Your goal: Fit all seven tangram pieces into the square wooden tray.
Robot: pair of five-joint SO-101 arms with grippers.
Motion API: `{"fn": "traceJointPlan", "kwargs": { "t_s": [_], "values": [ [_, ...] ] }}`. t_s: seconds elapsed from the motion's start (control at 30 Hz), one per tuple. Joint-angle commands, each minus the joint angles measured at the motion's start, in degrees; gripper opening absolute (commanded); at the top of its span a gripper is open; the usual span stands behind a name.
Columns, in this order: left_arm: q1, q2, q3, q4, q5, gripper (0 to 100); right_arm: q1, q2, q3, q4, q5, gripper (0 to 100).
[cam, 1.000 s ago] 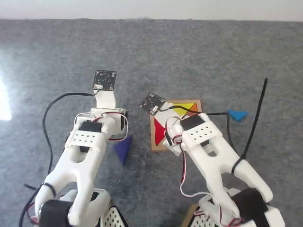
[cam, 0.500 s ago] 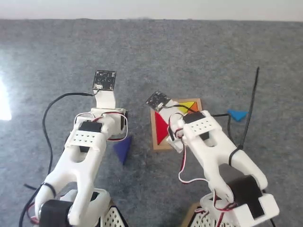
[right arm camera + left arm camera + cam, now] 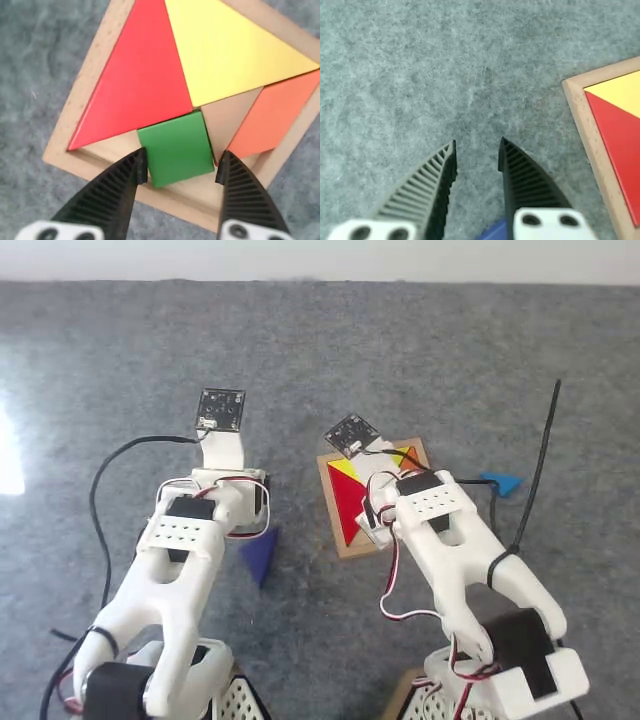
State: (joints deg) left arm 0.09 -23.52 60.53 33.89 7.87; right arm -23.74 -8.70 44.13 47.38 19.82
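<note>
While hanging low over the square wooden tray [image 3: 80,95], brackets the green square wooden piece [image 3: 175,147] with the right gripper [image 3: 180,160] spread wide. One finger touching one edge of the square, the other just beside the opposite edge, with a sliver of bare wood between. Released rather than clamped, judging by that gap.

Looks like the seating step for this fourth piece. Lies inside the tray on its near side, one corner touching the spot where the large red wooden triangle [image 3: 140,85] and the large yellow wooden triangle [image 3: 225,50] meet. Flanked on its other side by the orange wooden piece [image 3: 270,115], apart from it. Sits slightly askew, with bare tray floor on both flanks, so probably not home yet.

Next move calls for a small nudge or twist to square the piece against the red and yellow edges, without shoving the tray across the grey felt tabletop [image 3: 120,340]. Then a straight lift clear, without dragging the square back out.

Two pieces waiting outside: the light blue wooden triangle [image 3: 500,482] just right of the tray, handiest for this arm, and the dark blue wooden triangle [image 3: 259,555] well left of the tray. Seventh piece not made out.

Over bare tabletop left of the tray hangs the left gripper [image 3: 477,143], fingers parted and holding nothing, with the dark blue triangle just on its near side. Would need to draw back toward that piece before closing on it.
</note>
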Motion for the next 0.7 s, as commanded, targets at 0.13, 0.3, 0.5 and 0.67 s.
{"fn": "traceJointPlan", "kwargs": {
  "t_s": [0.13,0.3,0.5,0.67],
  "values": [
    [0.1,-1.9,-1.0,-1.3,-0.8,13,0.7,-15.6,-3.1,6.2,-1.8,23.8],
    [0.4,-1.9,-1.0,-1.3,-0.8,13,2.9,-23.8,3.3,4.4,-2.8,23.8],
    [0.4,-1.8,-1.0,-1.3,-0.8,13,8.3,-31.0,9.9,0.5,-2.5,23.8],
    [0.4,-1.8,-1.0,-1.3,-0.8,13,8.6,-31.8,13.2,-3.0,-2.6,23.8]
  ]
}}
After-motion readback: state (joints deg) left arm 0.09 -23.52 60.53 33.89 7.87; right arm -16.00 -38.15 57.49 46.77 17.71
